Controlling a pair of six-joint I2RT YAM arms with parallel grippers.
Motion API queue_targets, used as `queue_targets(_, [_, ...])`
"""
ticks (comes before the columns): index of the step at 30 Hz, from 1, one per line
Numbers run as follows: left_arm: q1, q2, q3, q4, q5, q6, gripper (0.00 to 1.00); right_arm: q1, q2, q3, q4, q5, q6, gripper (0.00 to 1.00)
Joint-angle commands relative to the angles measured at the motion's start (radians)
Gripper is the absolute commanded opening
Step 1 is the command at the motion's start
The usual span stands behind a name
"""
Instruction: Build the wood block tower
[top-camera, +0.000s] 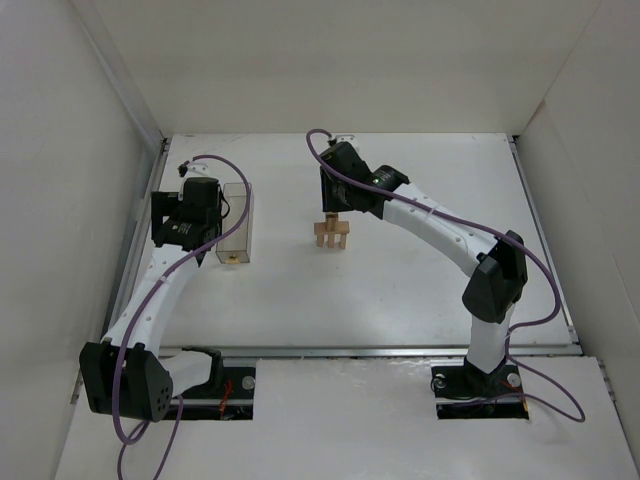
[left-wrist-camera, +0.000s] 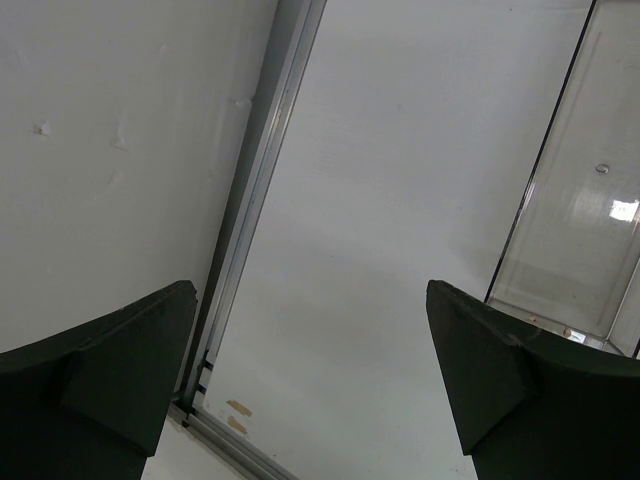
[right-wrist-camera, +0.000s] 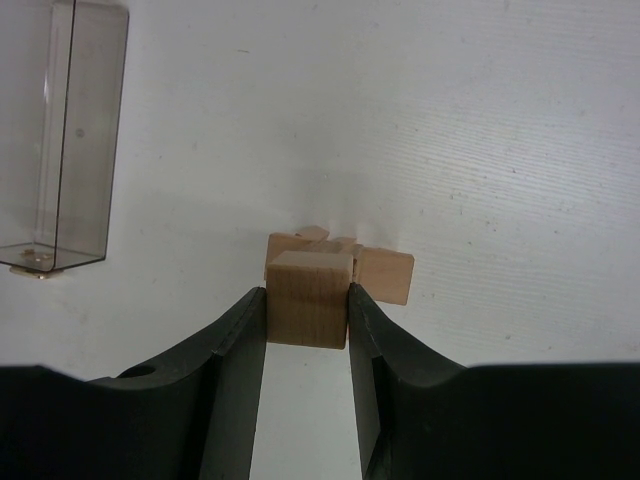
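The tower (top-camera: 332, 237) of light-tan wood blocks stands near the middle of the table. In the right wrist view a tan cube (right-wrist-camera: 309, 298) is pinched between both fingers of my right gripper (right-wrist-camera: 308, 300), with the tower's other blocks (right-wrist-camera: 385, 272) just beyond and below it. From above, my right gripper (top-camera: 333, 212) hangs directly over the tower. My left gripper (left-wrist-camera: 310, 340) is wide open with only bare table between its fingers; it hovers at the left side of the table (top-camera: 185, 222), beside the clear plastic box.
A clear plastic box (top-camera: 237, 223) lies left of the tower, also visible as the box (right-wrist-camera: 62, 140) and as the box (left-wrist-camera: 575, 210). A metal rail (left-wrist-camera: 255, 200) edges the table on the left, with the white wall beyond it.
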Motion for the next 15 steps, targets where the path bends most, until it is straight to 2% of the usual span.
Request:
queue_targets(1, [0.003, -0.030, 0.009, 0.018, -0.007, -0.001, 0.99, 0.008, -0.025, 0.000, 0.030, -0.005, 0.007, 0.39])
queue_targets(15, [0.003, -0.021, 0.009, 0.018, 0.002, -0.001, 0.99, 0.008, -0.025, -0.019, 0.030, -0.014, 0.016, 0.39])
